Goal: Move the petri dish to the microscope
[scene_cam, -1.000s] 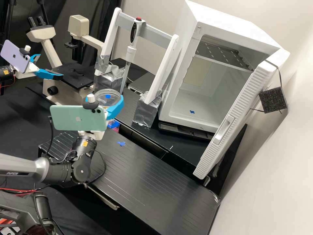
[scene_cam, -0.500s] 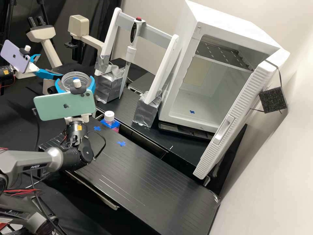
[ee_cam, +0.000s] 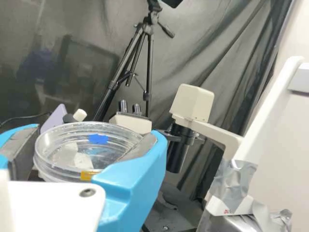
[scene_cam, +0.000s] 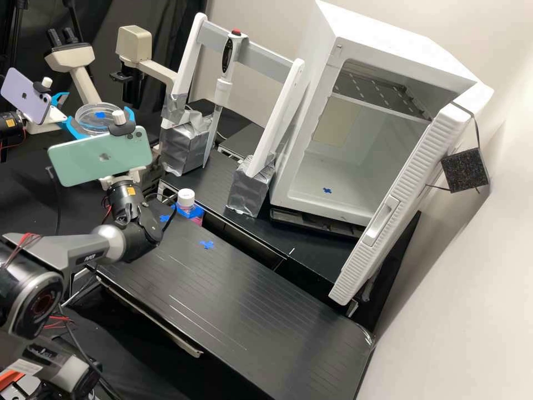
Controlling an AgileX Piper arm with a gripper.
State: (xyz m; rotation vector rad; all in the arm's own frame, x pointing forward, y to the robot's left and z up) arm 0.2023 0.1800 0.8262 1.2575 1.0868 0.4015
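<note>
Mint-green phone (scene_cam: 100, 156), cream microscope (scene_cam: 133, 44), pale-lined black bench (scene_cam: 250, 278)

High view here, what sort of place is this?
Probably a biology laboratory: there's a microscope, what looks like a pipette on a white rack, and a clear petri dish.

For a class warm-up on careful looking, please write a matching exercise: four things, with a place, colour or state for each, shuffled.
1. Petri dish
2. Pipette
3. Cabinet
4. Bottle

A. Door wide open
B. White cap on top
C. Between the blue fingers of the pincer
D. Upright at the crossbar of a white frame

Pairs: 1-C, 2-D, 3-A, 4-B
</note>
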